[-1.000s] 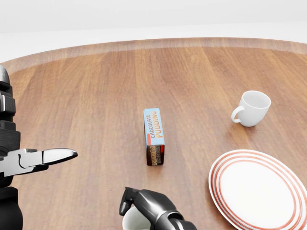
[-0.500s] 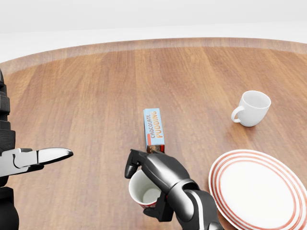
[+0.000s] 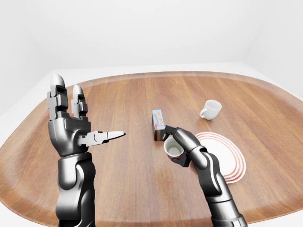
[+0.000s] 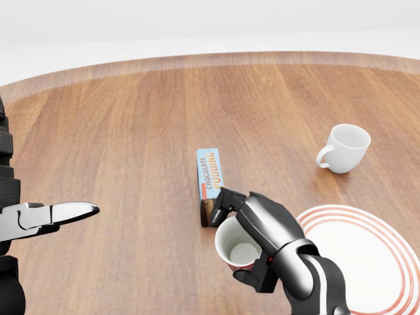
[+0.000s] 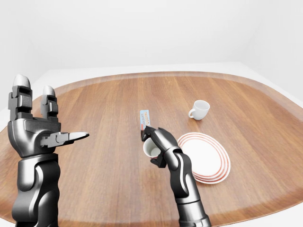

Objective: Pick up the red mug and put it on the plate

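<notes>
The red mug (image 4: 237,250) was lifted off the wooden table (image 4: 131,118), tipped so its white inside faced the head camera, with the right hand (image 4: 266,239) wrapped round it, fingers closed on its wall. It hung just left of the red-ringed plate (image 4: 367,262), probably held clear of the wood so it could swing across to the plate. A chocolate pudding box (image 4: 210,186) lay right behind the knuckles, close enough to be knocked. The white cup (image 4: 346,148) stood well apart, above the plate. The left hand (image 3: 71,127) was raised upright, open and empty, out of the way.
</notes>
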Controlling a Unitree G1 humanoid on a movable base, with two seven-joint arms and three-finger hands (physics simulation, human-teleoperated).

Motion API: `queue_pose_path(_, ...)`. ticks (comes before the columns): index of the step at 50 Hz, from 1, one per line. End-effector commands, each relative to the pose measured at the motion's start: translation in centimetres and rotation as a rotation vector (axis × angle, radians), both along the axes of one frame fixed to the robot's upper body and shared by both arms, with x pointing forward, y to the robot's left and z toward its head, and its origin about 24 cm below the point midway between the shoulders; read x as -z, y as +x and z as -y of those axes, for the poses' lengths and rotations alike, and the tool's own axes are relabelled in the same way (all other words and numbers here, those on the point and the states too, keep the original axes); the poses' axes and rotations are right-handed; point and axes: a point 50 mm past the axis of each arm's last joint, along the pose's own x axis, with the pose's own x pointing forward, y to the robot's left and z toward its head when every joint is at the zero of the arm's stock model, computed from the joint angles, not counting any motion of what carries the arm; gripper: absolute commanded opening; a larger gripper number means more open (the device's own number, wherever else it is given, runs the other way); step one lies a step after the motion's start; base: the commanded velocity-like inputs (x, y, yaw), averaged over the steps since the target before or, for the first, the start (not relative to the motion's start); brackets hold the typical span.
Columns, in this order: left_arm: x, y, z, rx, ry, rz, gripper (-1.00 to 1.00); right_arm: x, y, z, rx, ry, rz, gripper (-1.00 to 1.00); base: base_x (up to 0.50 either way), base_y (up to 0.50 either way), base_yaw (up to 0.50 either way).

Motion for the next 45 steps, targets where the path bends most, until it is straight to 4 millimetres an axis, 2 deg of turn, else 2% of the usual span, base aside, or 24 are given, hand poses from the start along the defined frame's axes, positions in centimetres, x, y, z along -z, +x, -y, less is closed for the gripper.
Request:
queue_pose_path(1, 0.1, 0.1, 0.0, -0.002, 0.000, -0.004, 1.00, -1.2, -0.3, 2.5, 0.096, 0.128, 0.100, -1.00, 0.00, 0.00, 0.00)
queue_pose_path(8, 0.2, 0.0, -0.1, -0.003, 0.002, -0.008, 1.00, -1.4, -0.5, 3.5, 0.127, 0.123, 0.111, -1.00, 0.00, 0.00, 0.00)
queue_pose_path(26, 0.0, 0.0, 0.0, -0.004, 0.001, 0.001, 1.00, -1.2, -1.0, 7.7, 0.261, 0.099, 0.121, -1.00, 0.00, 0.00, 0.00)
queue_pose_path(31, 0.1, 0.1, 0.0, -0.004, 0.002, -0.008, 1.00, -0.1, -0.5, 10.0, 0.370, 0.124, 0.112, -1.00, 0.00, 0.00, 0.00)
queue_pose_path(37, 0.1, 0.1, -0.1, -0.005, 0.002, -0.006, 1.00, 0.9, -0.6, 11.5, 0.433, 0.139, 0.090, -1.00, 0.00, 0.00, 0.00)
queue_pose_path(45, 0.0, 0.0, -0.1, -0.004, 0.003, -0.001, 1.00, 1.0, -0.2, 13.0, 0.487, 0.145, 0.100, -1.00, 0.00, 0.00, 0.00)
